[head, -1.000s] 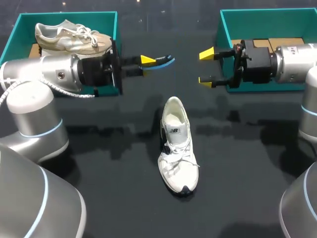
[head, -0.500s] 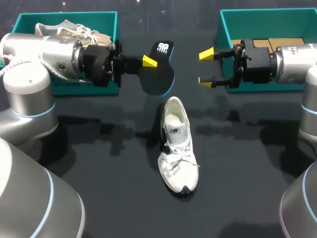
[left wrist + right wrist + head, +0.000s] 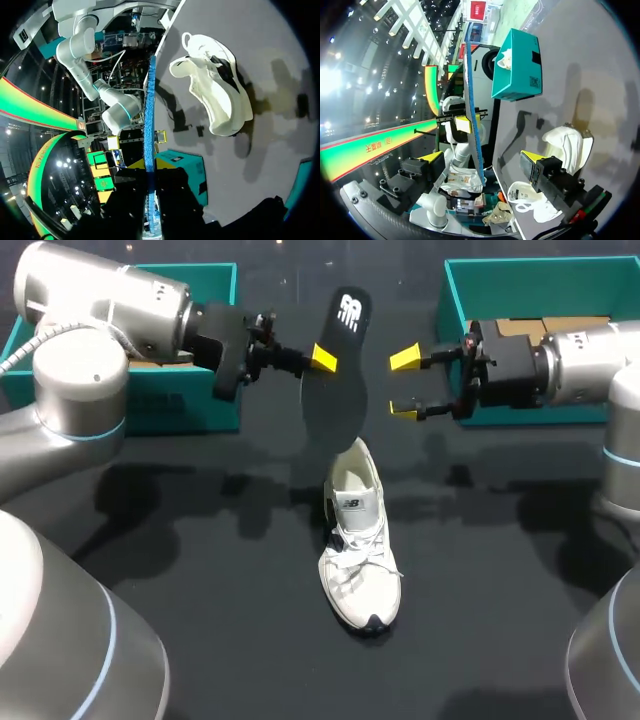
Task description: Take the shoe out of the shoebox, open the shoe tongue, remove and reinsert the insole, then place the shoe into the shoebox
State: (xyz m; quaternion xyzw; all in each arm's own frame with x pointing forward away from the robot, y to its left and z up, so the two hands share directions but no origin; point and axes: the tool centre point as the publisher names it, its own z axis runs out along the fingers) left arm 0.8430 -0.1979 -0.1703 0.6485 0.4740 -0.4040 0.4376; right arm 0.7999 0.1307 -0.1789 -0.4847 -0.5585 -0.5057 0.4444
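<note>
Insole: the insole (image 3: pixel 335 390) hangs upright in the air, dark top face toward the head camera. Its logo-marked heel end is uppermost and its broad forefoot hangs down just above the shoe's opening. Both wrist views show it edge-on as a thin blue line (image 3: pixel 148 125).
Left gripper: the left gripper (image 3: pixel 320 360) is clenched on the insole's edge near the upper end, with a yellow tip on each face.
Shoe: the white shoe (image 3: pixel 358 550) stands upright on the black table (image 3: pixel 500 590). Its toe points toward the robot and its heel lies under the insole. It is laced, and the collar gapes open.
Right gripper: the right gripper (image 3: pixel 404 385) is released and empty, level with the insole and just beside it.
Shoeboxes: the left shoebox (image 3: pixel 190 405) and the right shoebox (image 3: pixel 520 270), both teal, sit at the far corners, well apart from the shoe.
Step in hand: most likely handing the insole to the right gripper, since that one is open and close beside it.
Doing it well: after the handover, lower the forefoot end first, tilt it toward the toe and slide it under the tongue rather than pressing straight down.
Helping arm: the gripper left free after the handover seems best used to hold the collar or tongue so the shoe cannot skid or tip.
Risk: the thin insole may buckle or fold at the collar, so keep it aligned with the shoe's length and have the right gripper let go only once the heel end sits flat.
</note>
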